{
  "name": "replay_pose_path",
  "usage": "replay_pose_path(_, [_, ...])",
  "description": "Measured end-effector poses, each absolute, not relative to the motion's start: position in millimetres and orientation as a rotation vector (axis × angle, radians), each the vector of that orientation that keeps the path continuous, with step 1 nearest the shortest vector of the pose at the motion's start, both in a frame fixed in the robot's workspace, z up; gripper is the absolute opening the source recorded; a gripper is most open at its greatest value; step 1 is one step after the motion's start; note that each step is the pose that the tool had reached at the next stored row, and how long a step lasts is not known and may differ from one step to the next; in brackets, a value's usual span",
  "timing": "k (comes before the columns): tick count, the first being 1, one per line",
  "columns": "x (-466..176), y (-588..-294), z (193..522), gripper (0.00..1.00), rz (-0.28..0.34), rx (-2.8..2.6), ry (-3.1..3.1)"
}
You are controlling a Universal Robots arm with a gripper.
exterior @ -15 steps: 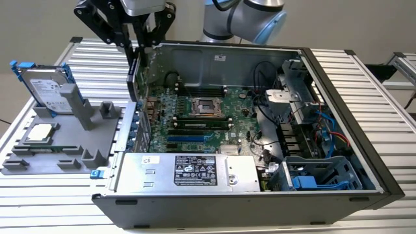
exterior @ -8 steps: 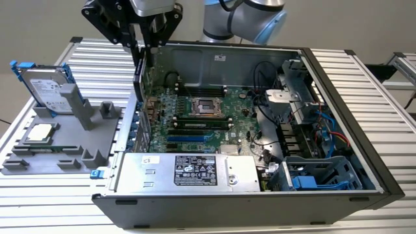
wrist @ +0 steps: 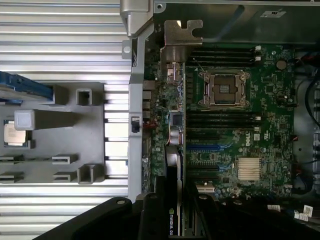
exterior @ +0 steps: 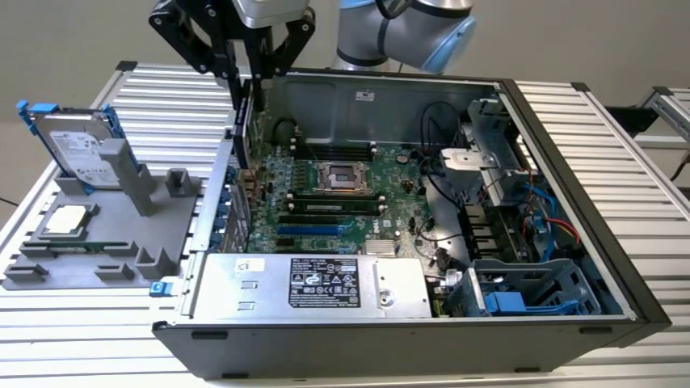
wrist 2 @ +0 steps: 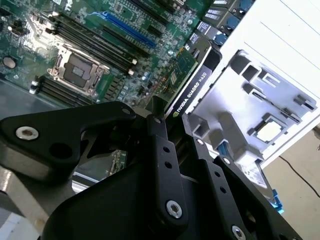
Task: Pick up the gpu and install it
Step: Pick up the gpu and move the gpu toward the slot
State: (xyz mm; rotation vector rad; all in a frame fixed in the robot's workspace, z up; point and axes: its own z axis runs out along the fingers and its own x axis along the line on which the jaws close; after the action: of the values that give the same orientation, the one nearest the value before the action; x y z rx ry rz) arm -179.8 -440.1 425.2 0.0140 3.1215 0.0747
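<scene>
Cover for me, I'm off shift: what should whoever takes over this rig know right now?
Hand: shut on the graphics card.
Card: hanging edge-down over the open computer case, close to its wall on the exterior view's left, above the motherboard.
Done: the card is picked up and brought to the case.
Left: the card is not yet seated in a slot.

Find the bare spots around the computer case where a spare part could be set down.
Bare slatted table lies at the exterior view's right of the case and behind the grey fixture. Crowded: the fixture's slots and the motherboard, at whose edge the gripper holds the gpu.
</scene>
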Motion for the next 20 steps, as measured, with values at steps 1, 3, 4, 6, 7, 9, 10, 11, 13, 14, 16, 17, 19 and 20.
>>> replay_pose_path(1, [-178, -440, 425, 0.00, 0.075, 0.014, 3.121])
replay_pose_path(3, [-176, -440, 425, 0.00, 0.075, 0.014, 3.121])
replay_pose_path(4, [-175, -440, 425, 0.00, 0.075, 0.014, 3.121])
replay_pose_path(6, [-172, -440, 425, 0.00, 0.075, 0.014, 3.121])
replay_pose_path(7, [-171, -440, 425, 0.00, 0.075, 0.014, 3.121])
replay_pose_path(9, [-169, -440, 425, 0.00, 0.075, 0.014, 3.121])
replay_pose_path(10, [-167, -440, 425, 0.00, 0.075, 0.014, 3.121])
replay_pose_path(11, [-166, -440, 425, 0.00, 0.075, 0.014, 3.121])
replay_pose_path(13, [-164, -440, 425, 0.00, 0.075, 0.014, 3.121])
replay_pose_path(14, [-163, -440, 425, 0.00, 0.075, 0.014, 3.121])
replay_pose_path(16, [-160, -440, 425, 0.00, 0.075, 0.014, 3.121])
replay_pose_path(17, [-159, -440, 425, 0.00, 0.075, 0.014, 3.121])
replay_pose_path(19, [-157, -440, 425, 0.00, 0.075, 0.014, 3.121])
replay_pose_path(20, [-156, -440, 425, 0.00, 0.075, 0.014, 3.121])
